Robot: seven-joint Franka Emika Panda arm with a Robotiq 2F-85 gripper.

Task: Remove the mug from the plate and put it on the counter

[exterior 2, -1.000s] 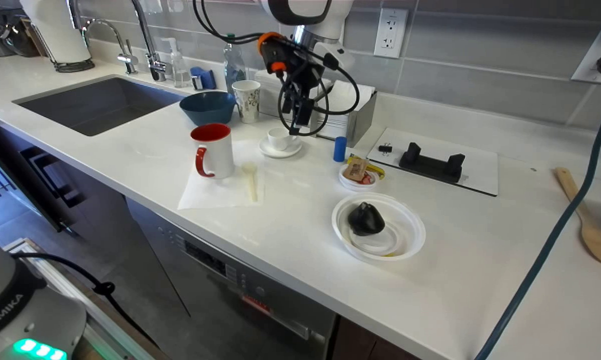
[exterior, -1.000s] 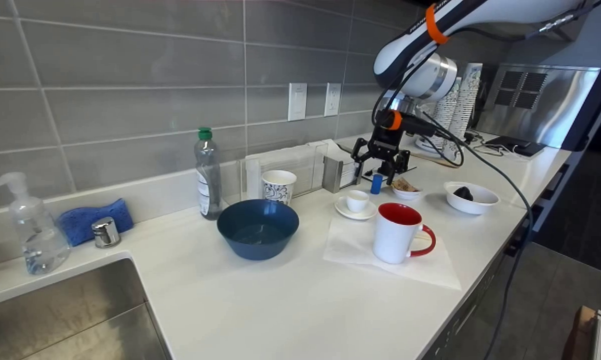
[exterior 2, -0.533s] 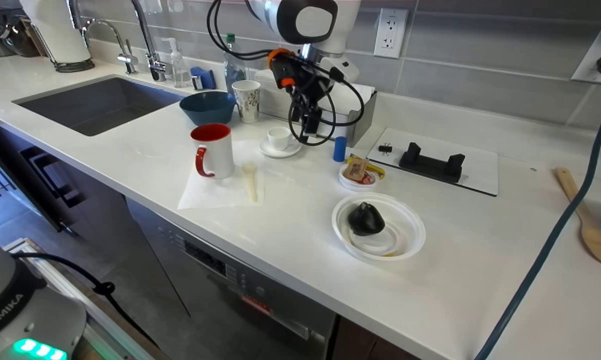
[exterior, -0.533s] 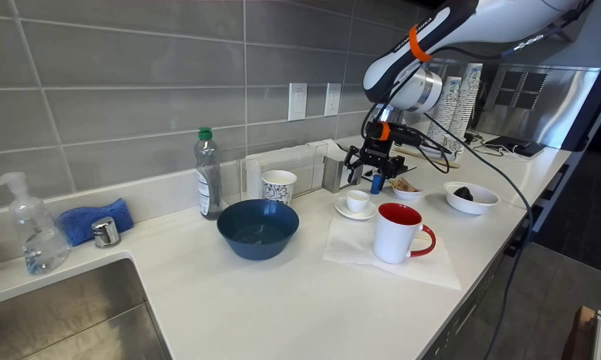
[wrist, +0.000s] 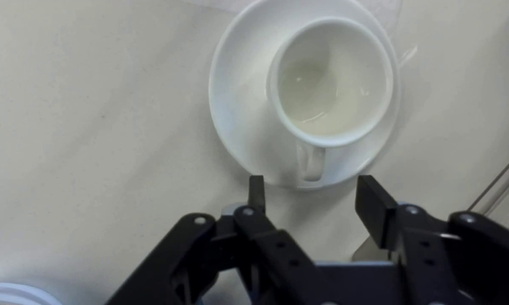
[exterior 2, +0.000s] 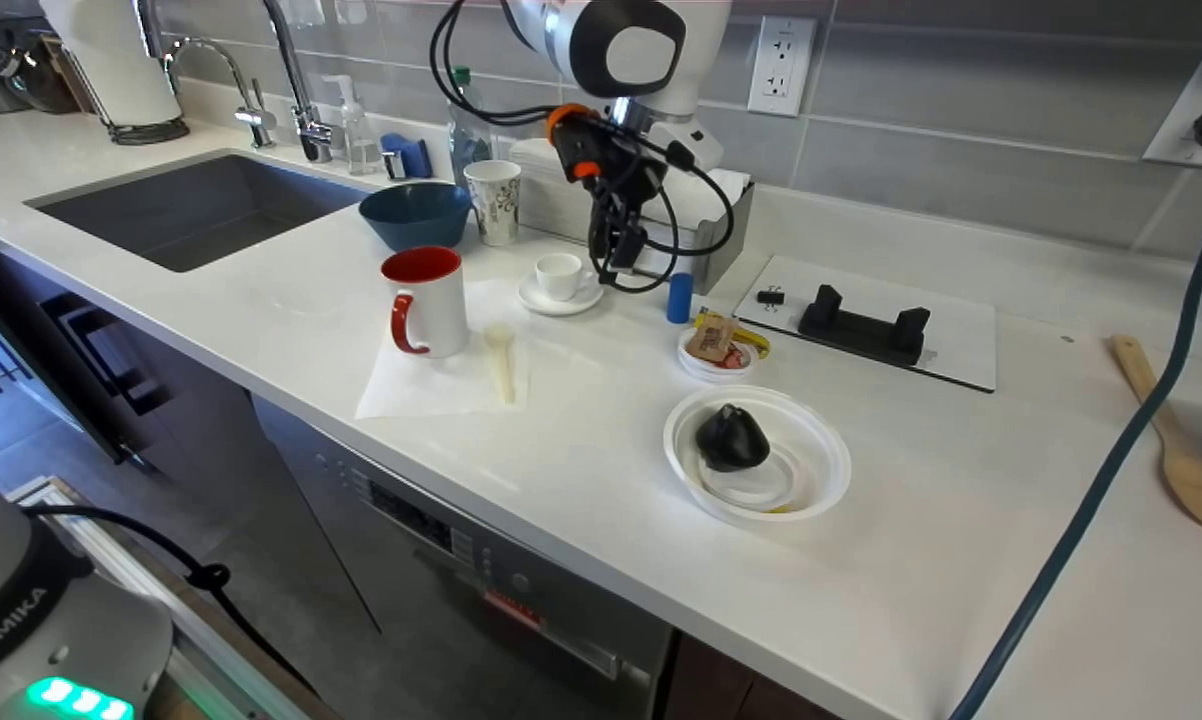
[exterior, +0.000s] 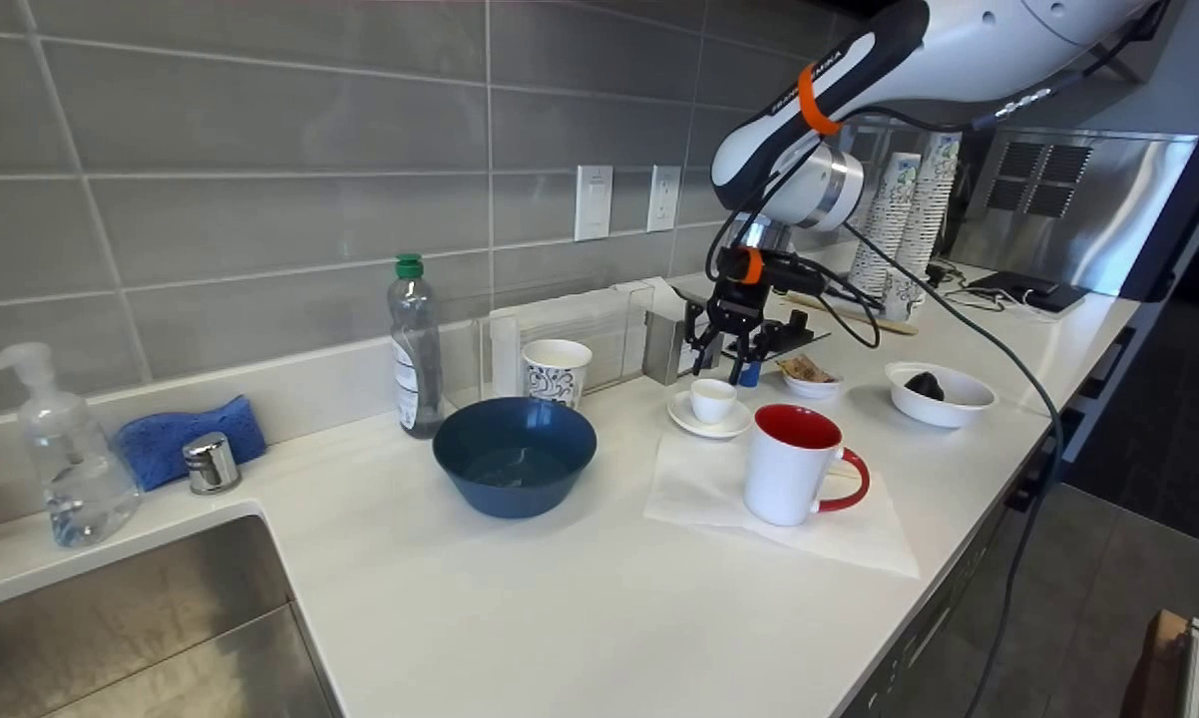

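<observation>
The mug, a small low white cup (wrist: pixel 356 84), stands upright on the plate, a round white saucer (wrist: pixel 239 97). The mug shows in both exterior views (exterior: pixel 713 401) (exterior 2: pixel 559 276), as does the plate (exterior: pixel 694 424) (exterior 2: pixel 576 303). The plate rests on the white counter (exterior: pixel 520 618) (exterior 2: pixel 581 420). In the wrist view the mug's handle points toward my gripper (wrist: pixel 309 186). My fingers are partly open and empty, one to each side of the handle's line and short of the mug. In an exterior view my gripper (exterior: pixel 717 371) is just behind and above the mug.
A red-handled mug (exterior: pixel 784 479) stands on a napkin in front of the plate. A blue bowl (exterior: pixel 515 459) and patterned cup (exterior 2: pixel 496 205) stand nearby. A blue cylinder (exterior 2: pixel 680 298), packet dish (exterior 2: pixel 718 355), napkin holder (exterior 2: pixel 726 230) and white bowl (exterior 2: pixel 831 450) are around too.
My gripper has come lower and shifted, now just behind the mug. Its fingers look closer together than before. The mug and plate have not moved.
</observation>
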